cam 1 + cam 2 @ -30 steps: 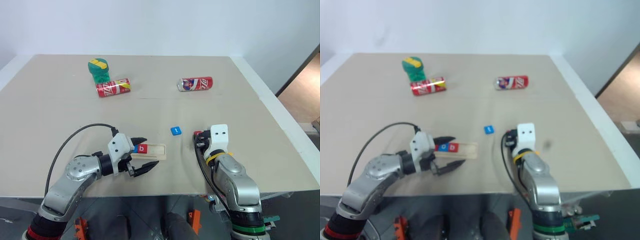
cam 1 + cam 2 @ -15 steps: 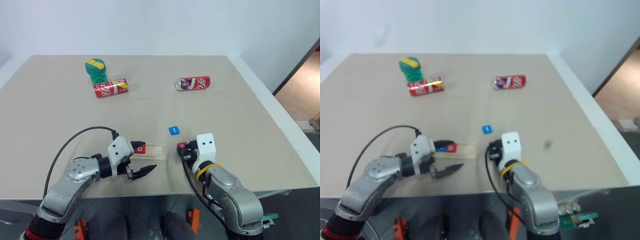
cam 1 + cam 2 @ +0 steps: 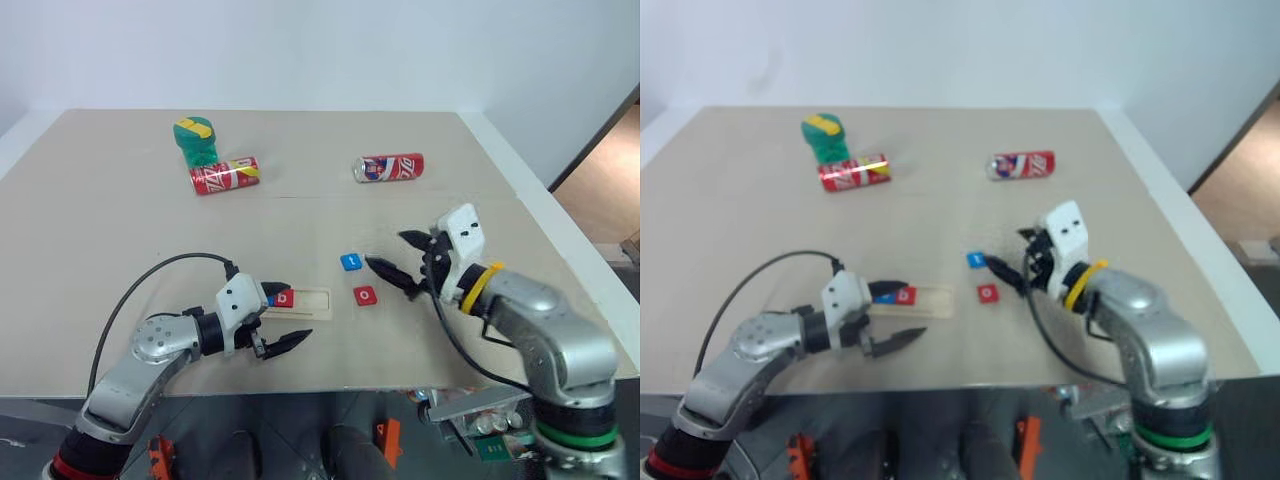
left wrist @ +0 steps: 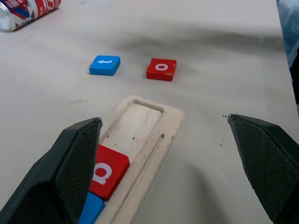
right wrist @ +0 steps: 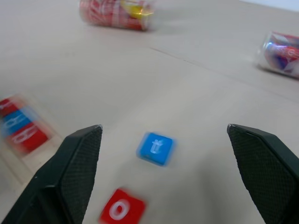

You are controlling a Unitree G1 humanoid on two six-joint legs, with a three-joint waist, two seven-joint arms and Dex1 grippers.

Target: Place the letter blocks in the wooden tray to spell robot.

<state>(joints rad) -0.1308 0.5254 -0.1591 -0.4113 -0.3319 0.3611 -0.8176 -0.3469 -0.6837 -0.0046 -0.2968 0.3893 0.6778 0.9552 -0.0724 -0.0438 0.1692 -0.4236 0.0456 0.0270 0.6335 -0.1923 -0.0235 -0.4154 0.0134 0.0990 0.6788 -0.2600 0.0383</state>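
Note:
The wooden tray (image 3: 305,303) lies near the table's front edge. A red b block (image 3: 286,298) sits in it with a blue block (image 3: 272,298) beside it. My left gripper (image 3: 283,314) is open and straddles the tray's left end, one finger over the blocks and the other in front of the tray. A red o block (image 3: 366,295) lies flat on the table just right of the tray. A blue t block (image 3: 351,262) lies a little behind it. My right gripper (image 3: 388,250) hangs open and empty, right of the t block and above the table.
Two red soda cans (image 3: 226,175) (image 3: 389,167) lie on their sides at the back. A green object with a yellow top (image 3: 197,140) stands by the left can. The table's right edge (image 3: 560,240) runs close behind my right arm.
My right gripper carried the red o block left toward the tray, opened and let it go on the table. It then swung up and back to the right. The left gripper stayed put.

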